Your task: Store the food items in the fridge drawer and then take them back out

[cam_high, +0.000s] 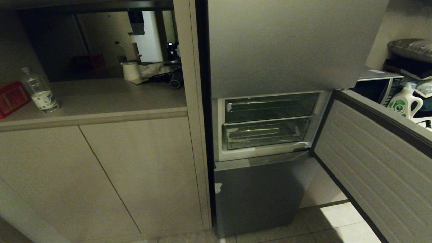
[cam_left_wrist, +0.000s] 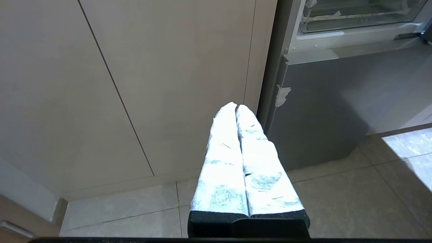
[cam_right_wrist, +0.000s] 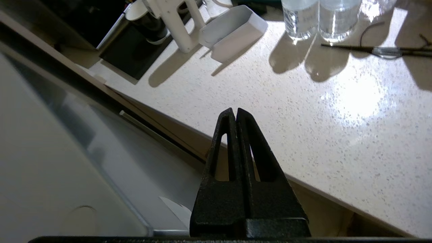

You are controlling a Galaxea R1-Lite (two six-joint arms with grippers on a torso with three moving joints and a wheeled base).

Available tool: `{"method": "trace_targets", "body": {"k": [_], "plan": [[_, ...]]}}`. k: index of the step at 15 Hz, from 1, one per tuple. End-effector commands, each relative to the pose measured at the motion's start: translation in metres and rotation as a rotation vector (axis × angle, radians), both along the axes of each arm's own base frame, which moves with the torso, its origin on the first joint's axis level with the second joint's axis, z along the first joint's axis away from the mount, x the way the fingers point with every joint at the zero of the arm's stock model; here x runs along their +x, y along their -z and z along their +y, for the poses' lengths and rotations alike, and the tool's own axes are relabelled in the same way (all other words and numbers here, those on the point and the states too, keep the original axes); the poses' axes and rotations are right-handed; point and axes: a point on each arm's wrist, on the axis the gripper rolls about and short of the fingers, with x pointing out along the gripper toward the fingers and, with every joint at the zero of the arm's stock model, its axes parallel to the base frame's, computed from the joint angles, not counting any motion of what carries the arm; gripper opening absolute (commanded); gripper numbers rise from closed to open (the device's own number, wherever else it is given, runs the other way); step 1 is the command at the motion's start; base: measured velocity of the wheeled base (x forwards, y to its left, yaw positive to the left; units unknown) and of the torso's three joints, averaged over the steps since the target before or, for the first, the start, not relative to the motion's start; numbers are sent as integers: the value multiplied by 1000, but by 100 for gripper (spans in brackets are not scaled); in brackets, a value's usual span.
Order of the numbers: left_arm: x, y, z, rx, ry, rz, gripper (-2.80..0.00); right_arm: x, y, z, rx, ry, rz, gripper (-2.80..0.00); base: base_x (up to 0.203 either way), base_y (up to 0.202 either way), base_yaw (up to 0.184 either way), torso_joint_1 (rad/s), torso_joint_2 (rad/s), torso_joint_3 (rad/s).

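The fridge's middle compartment stands open in the head view, with two clear bins pushed in one above the other. The lower, deeper one is the fridge drawer (cam_high: 266, 134), and nothing shows inside it. The food items are out of view. My left gripper (cam_left_wrist: 236, 106), its fingers wrapped in white, is shut and empty, low in front of the cabinet doors beside the fridge. My right gripper (cam_right_wrist: 235, 110), black, is shut and empty over the edge of a speckled countertop (cam_right_wrist: 303, 111). Neither arm shows in the head view.
The open fridge door (cam_high: 374, 162) juts out on the right. A water bottle (cam_high: 38, 90) and a red box (cam_high: 10, 98) sit on the left shelf. On the speckled countertop stand clear bottles (cam_right_wrist: 300, 15) and a white container (cam_right_wrist: 233, 28). A detergent bottle (cam_high: 405, 101) stands behind the door.
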Motion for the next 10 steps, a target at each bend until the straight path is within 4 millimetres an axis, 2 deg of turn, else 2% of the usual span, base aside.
{"method": "trace_targets", "body": {"k": [1,3,10], "plan": [[0,0,0,0,0,1,-280,-3,-17,14,-77,-24,-34,-280,0,0,0,0,0,0],[0,0,0,0,0,1,-280,-2,-25,15,-97,-79,-63,-280,0,0,0,0,0,0],[0,0,0,-1,0,1,-280,2,-44,3,-105,-80,-123,-280,0,0,0,0,0,0]]}}
